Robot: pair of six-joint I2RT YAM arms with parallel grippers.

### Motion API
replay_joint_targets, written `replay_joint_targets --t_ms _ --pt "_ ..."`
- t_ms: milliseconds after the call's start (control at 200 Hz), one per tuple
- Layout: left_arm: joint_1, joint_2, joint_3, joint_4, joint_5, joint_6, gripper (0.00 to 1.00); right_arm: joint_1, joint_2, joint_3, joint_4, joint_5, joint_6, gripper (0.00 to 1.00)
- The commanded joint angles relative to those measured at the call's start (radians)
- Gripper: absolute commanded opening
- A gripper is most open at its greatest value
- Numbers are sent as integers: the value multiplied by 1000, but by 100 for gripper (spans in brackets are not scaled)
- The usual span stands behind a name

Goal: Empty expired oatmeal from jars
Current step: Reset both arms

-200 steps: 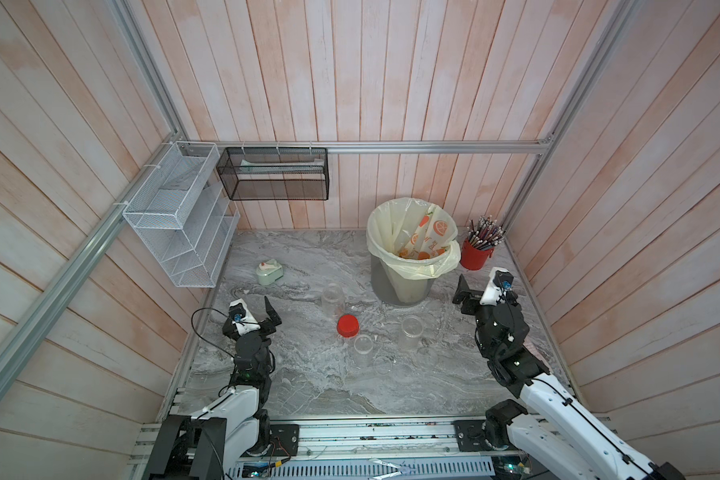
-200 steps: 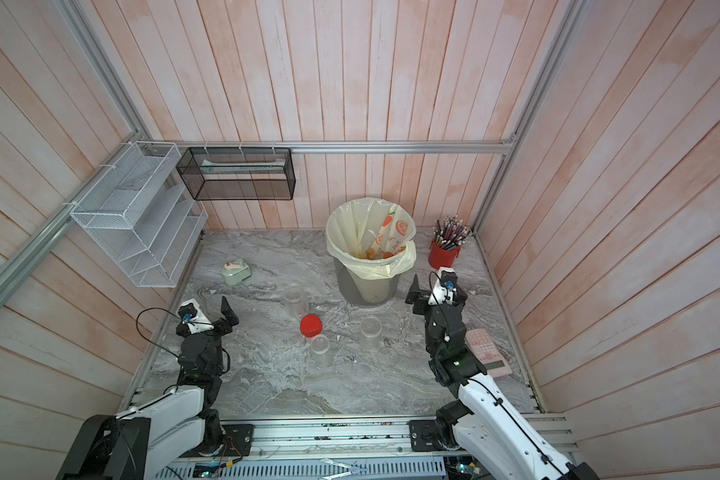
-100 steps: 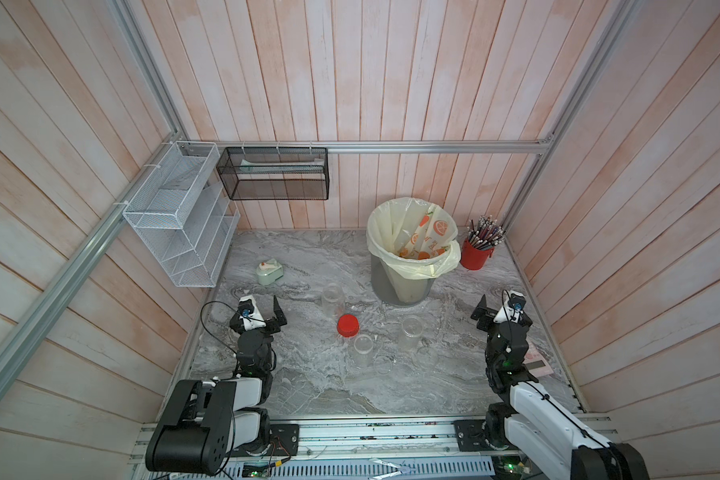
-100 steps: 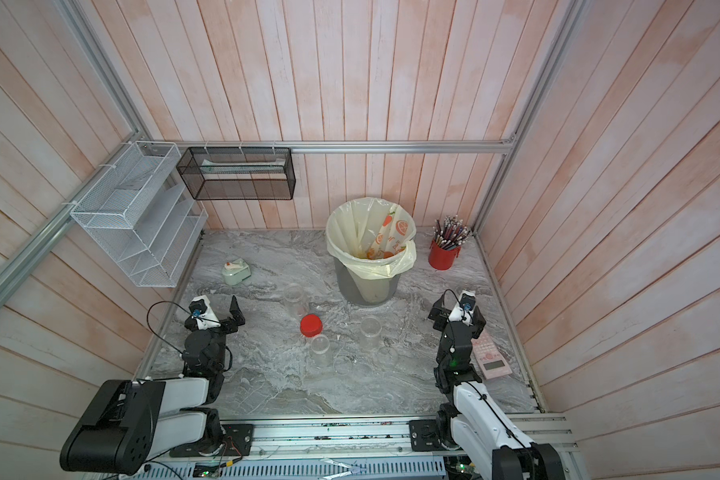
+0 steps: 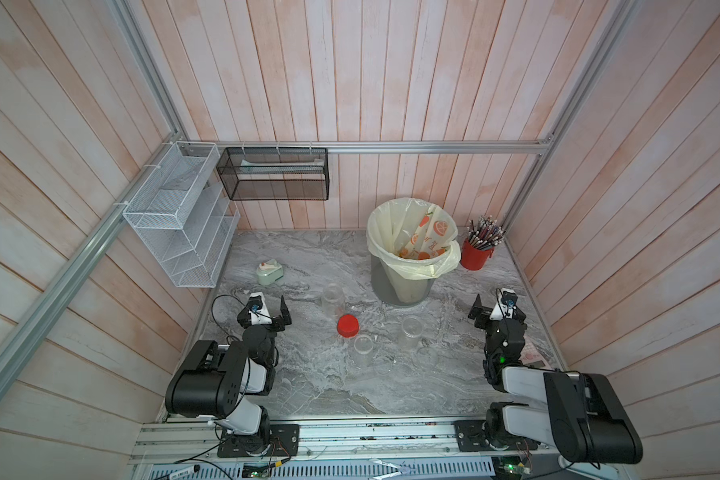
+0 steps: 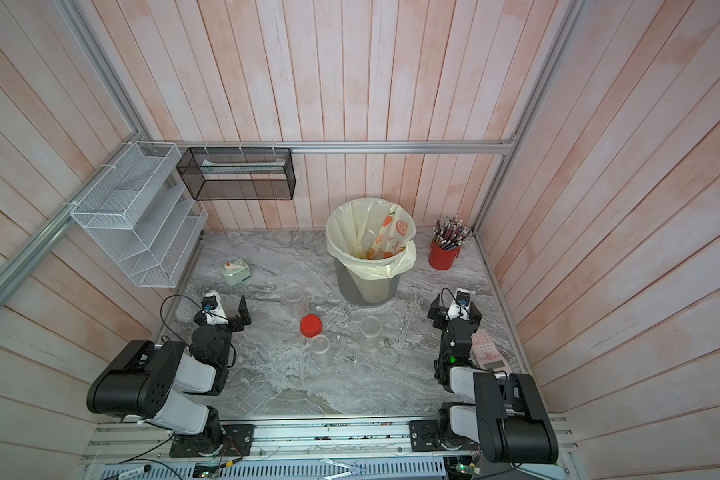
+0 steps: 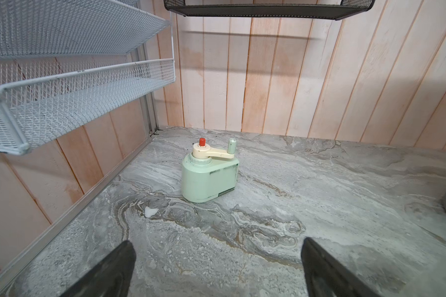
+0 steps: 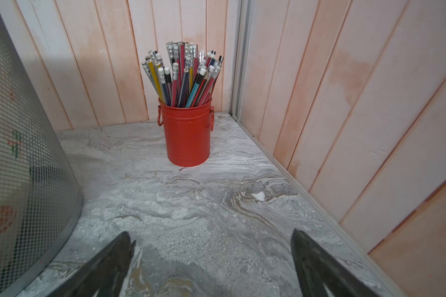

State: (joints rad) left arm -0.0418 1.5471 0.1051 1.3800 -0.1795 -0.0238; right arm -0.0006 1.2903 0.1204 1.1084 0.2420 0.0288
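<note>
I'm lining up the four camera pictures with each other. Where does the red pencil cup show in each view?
In a top view: red pencil cup in the far right corner, against the walls.
In a top view: the cup, same corner.
Right wrist: the cup straight ahead, upright, full of pencils.
Left wrist: not in it.
Shared landmark: the grey mesh bin beside it.

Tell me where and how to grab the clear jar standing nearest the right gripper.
Take the clear jar across its round side wall at about mid-height, fingers on opposite sides. Come in level from the right gripper's side: the jar stands upright, and bare marble tabletop lies between them.
</note>
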Motion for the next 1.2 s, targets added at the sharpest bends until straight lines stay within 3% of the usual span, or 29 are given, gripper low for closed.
replay_joint_targets --t_ms 0,185,290,405,470,1195 --pt "5 -1 23 39 46 25 100 -11 36 36 85 -99 -1 98" --pt "6 -7 39 -3 165 72 100 -12 177 29 227 -141 -16 98" --pt "6 -13 80 -83 136 60 100 -10 239 48 258 -136 -6 98" --pt "8 -5 160 -223 82 33 100 -10 227 121 97 -132 -5 98" --pt "43 -5 186 -278 126 4 100 -15 235 119 113 -137 -1 98" --pt "52 -6 185 -276 135 -2 100 -16 231 122 102 -140 -1 98"
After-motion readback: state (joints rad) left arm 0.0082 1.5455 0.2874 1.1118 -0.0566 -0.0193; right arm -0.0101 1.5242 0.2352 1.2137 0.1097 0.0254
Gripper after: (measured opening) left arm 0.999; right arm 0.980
